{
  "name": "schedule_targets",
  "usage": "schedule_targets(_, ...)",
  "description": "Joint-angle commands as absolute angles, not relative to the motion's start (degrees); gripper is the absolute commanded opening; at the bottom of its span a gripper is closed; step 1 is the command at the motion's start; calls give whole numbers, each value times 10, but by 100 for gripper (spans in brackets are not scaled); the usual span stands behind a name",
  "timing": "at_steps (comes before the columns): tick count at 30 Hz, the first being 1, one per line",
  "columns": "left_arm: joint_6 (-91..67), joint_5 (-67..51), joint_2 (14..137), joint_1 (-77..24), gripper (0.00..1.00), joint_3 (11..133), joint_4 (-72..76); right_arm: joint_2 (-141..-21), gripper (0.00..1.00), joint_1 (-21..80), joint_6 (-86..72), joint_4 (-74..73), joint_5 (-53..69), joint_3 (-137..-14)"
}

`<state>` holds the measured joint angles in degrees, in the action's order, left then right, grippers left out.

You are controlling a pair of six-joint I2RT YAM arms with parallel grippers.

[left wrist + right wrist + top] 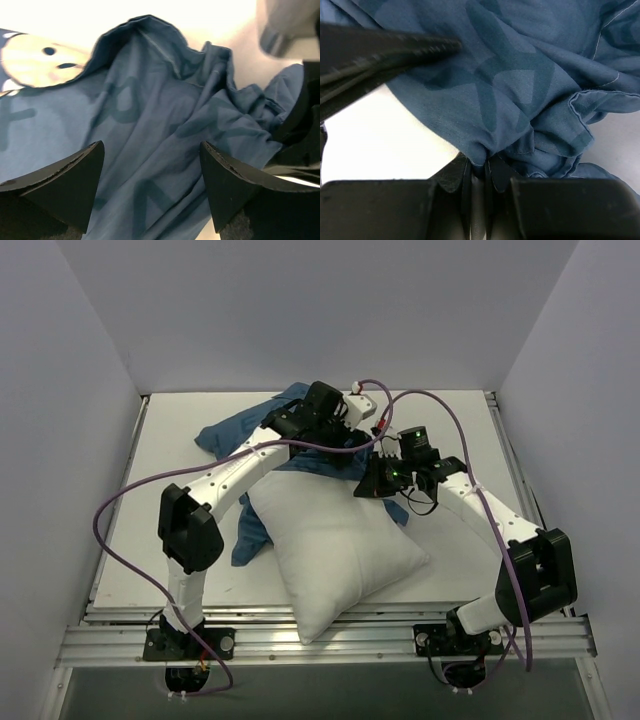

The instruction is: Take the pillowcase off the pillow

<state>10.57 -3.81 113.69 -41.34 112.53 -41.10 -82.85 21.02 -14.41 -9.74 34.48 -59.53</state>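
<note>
While you look down from the top camera, the pillow (340,555) lies skewed on the table (455,440). One corner points at the near edge between the two arm bases and another points toward the right arm. Its far end is under fabric and grippers, so you cannot read its long axis with certainty.

The pillowcase (228,432) is bunched into a rumpled band across that far end. Its length runs from the far left of the table toward the right of centre, and a loose flap hangs down beside the pillow's left edge. Most of the white cushion shows bare.

Your right gripper (477,172) has its fingers pressed together on a small fold of the blue cloth, with creases fanning out from the pinch. Your left gripper (151,145) stands with its fingers wide apart just above the crumpled fabric, holding nothing. A pale cartoon face (37,60) shows at the upper left of that view.

The tabletop is plain white, and its near edge is fitted with aluminium rails (330,640) that carry both bases. Pale, bare walls (300,310) close in the left, right and far sides. Purple cables (125,495) loop from each arm.
</note>
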Motion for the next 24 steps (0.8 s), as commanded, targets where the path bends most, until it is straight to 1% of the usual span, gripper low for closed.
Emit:
schedule_targets(1,105,-83,1163,-420,85,1165,-443,-809,0,218,-119,-118,319,-615)
schedule_targets(4,98,-77,1186,-420,80,1179,-465,-803,0,221,-117,-119,311,-613)
schedule_targets(5,97,-69,1191,-420,76,1179,-467,-799,0,223,-117,-119,309,-612)
schedule_targets(6,95,-60,1195,-420,61,1177,-468,-796,0,224,-115,-120,304,-612)
schedule_targets(8,95,-37,1206,-418,47,1174,-467,-785,0,227,-115,-130,297,-613)
schedule_targets(9,95,-23,1208,-417,24,1173,-461,-779,0,228,-113,-134,293,-613)
schedule_targets(10,90,-10,1208,-412,11,1170,-455,-773,0,229,-112,-145,290,-613)
schedule_targets(11,84,22,1208,-408,3,1169,-440,-759,0,229,-111,-151,286,-613)
schedule_targets(13,60,46,1203,-389,2,1170,-423,-742,0,230,-110,-172,274,-612)
schedule_targets(17,20,123,1184,-357,2,1175,-370,-667,0,230,-117,-206,253,-600)
schedule_targets(18,14,167,1179,-352,2,1176,-361,-652,0,230,-118,-211,250,-598)
schedule_targets(22,-29,263,1166,-316,2,1191,-343,-588,0,229,-127,-255,236,-591)
schedule_targets(24,-40,288,1165,-292,2,1197,-341,-556,0,229,-129,-274,224,-597)
